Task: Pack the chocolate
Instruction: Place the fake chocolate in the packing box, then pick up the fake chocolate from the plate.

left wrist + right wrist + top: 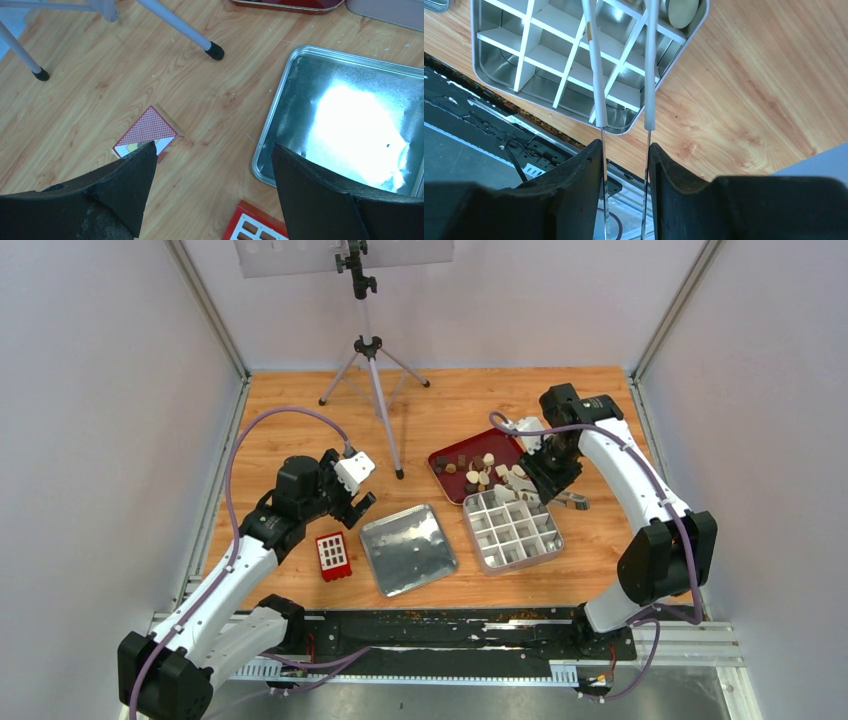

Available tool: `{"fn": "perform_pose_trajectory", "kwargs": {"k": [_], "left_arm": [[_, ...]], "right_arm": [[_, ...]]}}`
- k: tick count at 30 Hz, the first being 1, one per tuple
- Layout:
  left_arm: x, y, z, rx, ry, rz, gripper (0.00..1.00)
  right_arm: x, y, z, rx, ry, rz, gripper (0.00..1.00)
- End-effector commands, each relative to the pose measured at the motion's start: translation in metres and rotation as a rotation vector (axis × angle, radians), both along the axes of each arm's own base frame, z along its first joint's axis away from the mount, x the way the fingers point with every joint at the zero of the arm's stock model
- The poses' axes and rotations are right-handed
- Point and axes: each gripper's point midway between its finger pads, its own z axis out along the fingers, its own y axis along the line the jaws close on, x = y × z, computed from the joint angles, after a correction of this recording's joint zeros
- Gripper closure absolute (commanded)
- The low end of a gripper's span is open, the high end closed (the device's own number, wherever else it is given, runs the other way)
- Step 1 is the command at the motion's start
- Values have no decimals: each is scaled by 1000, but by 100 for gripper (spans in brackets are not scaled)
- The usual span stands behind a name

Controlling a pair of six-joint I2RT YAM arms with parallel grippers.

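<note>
Wooden tabletop [300, 420] inside a white-walled booth, and most of the chocolate [478, 472], a mix of cream and dark brown bits, sits in a loose pile on a red tray [500, 443] on the far right part of the table. One round cream piece [681, 11] is already down in a corner cell of the divided tin [520, 562], which sits just in front of the tray, touching it or nearly so. Over that tin is the right gripper [625, 150], and its fingers are pinching a pair of white-sleeved tweezers [596, 75]. The two thin metal legs run right between the pads, and the tips reach out above the tin's cells. From the wrist view I can't tell if the tips have anything in them, since they run off the top edge. Left of the tin lies its flat shiny lid [408, 548], and beside that a small red block with white squares [333, 555]. The left gripper [355, 502] hangs above the table between the lid and a red-backed card [145, 132], jaws spread wide, nothing in them. A tripod [372, 370] stands at the back.
</note>
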Motion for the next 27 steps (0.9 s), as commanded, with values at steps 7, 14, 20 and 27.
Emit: {"fn": "perform_pose_trajectory", "kwargs": {"k": [7, 14, 20, 27], "left_arm": [[4, -4, 18, -50, -44, 4, 8], [3, -2, 20, -50, -50, 7, 8], [3, 2, 22, -44, -57, 16, 7], [4, 7, 21, -50, -57, 36, 8]], "right_arm": [[43, 10, 24, 51, -112, -19, 70], [89, 16, 6, 26, -122, -30, 70], [117, 18, -10, -2, -99, -34, 69], [130, 19, -30, -23, -72, -40, 68]]}}
